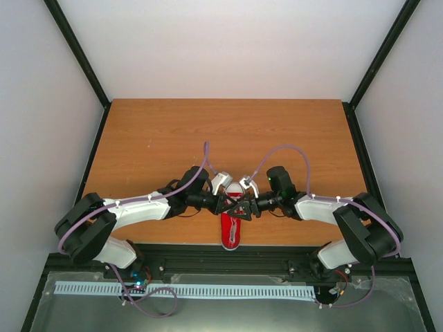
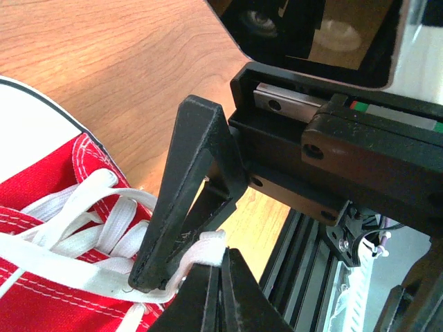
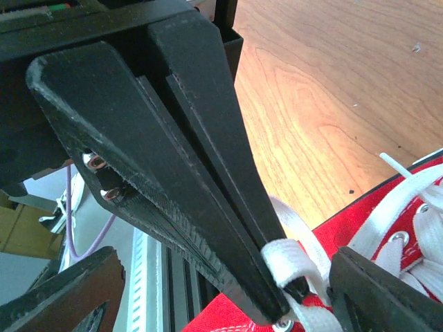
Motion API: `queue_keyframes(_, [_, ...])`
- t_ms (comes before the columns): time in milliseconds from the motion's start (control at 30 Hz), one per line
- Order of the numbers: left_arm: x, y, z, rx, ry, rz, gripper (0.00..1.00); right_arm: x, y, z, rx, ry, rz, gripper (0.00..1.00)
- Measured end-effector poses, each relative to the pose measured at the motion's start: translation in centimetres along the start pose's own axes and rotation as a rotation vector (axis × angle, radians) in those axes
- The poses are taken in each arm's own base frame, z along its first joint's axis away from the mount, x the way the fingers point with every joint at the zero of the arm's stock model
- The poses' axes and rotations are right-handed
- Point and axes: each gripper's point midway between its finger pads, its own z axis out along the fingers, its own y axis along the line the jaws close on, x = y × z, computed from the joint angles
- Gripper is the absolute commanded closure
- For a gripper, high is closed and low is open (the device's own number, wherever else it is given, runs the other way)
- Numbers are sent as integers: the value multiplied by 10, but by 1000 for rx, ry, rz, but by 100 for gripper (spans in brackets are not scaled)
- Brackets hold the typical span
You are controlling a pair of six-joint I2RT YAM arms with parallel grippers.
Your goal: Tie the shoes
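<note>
The red shoe [image 1: 231, 234] with white sole and white laces lies at the table's near edge, between the two arms, and also shows as red canvas [image 2: 41, 200] [image 3: 349, 225]. My left gripper [image 1: 227, 203] [image 2: 220, 266] is shut, pinching a fold of white lace [image 2: 206, 250] [image 3: 287, 254] at its tips just above the shoe. My right gripper [image 1: 249, 205] [image 3: 221, 266] is open. Its jaws stand wide on either side of the left gripper's shut fingers [image 3: 208, 180] and the pinched lace. One right finger [image 2: 183, 200] stands beside the lace, close against it.
The wooden table [image 1: 173, 138] stretches away behind the shoe, bounded by black frame posts and white walls. A black rail [image 1: 228, 257] runs along the near edge right beside the shoe, with a white slotted strip [image 1: 180, 290] below it.
</note>
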Motion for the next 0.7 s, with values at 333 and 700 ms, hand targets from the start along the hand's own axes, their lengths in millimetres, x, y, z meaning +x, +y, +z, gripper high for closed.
queue_keyframes(333, [-1,5,2,-15,-5,-28,99,2,-5,2,9,0,-5,28])
queue_keyframes(700, [-6,14,7,-33,-20,-56,99,6,-15,4,51,8,14,72])
